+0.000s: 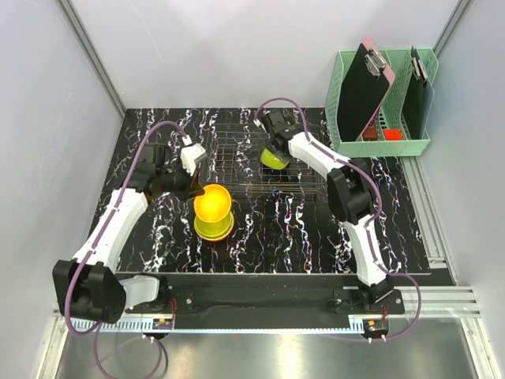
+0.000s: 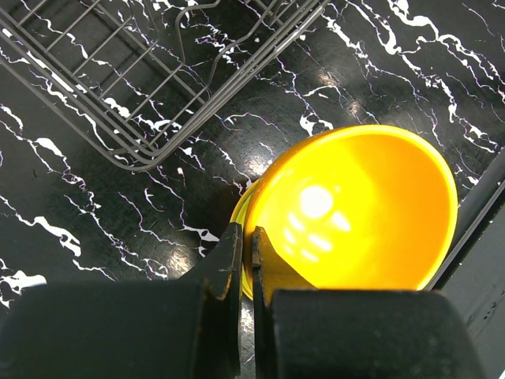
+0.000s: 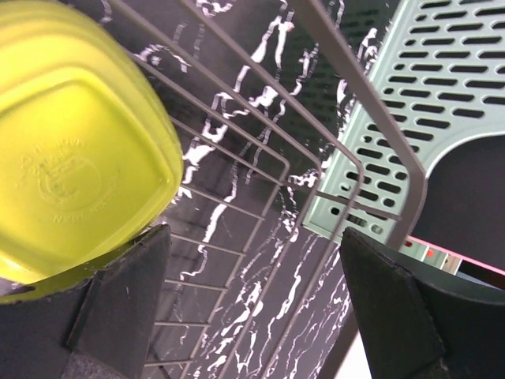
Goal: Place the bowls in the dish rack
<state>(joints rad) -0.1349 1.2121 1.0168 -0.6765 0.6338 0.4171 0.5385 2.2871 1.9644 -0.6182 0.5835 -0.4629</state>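
Observation:
My left gripper [image 1: 195, 188] [image 2: 246, 233] is shut on the rim of the orange bowl [image 1: 213, 201] [image 2: 355, 213] and holds it over the yellow-green bowl [image 1: 214, 229] [image 2: 241, 225], whose rim shows just beneath. The wire dish rack [image 1: 237, 162] [image 2: 150, 87] [image 3: 316, 166] stands just beyond. My right gripper [image 1: 276, 148] [image 3: 252, 237] is open inside the rack's right part. The lime green bowl [image 1: 273, 159] [image 3: 71, 150] rests tilted in the rack, underside toward the wrist camera, against the left finger. The cream-white bowl is out of view.
A mint-green plastic basket [image 1: 384, 144] [image 3: 442, 103] with clipboards [image 1: 364, 87] stands at the back right, close to the rack's right end. The black marbled table [image 1: 300, 229] ends at grey walls left and behind.

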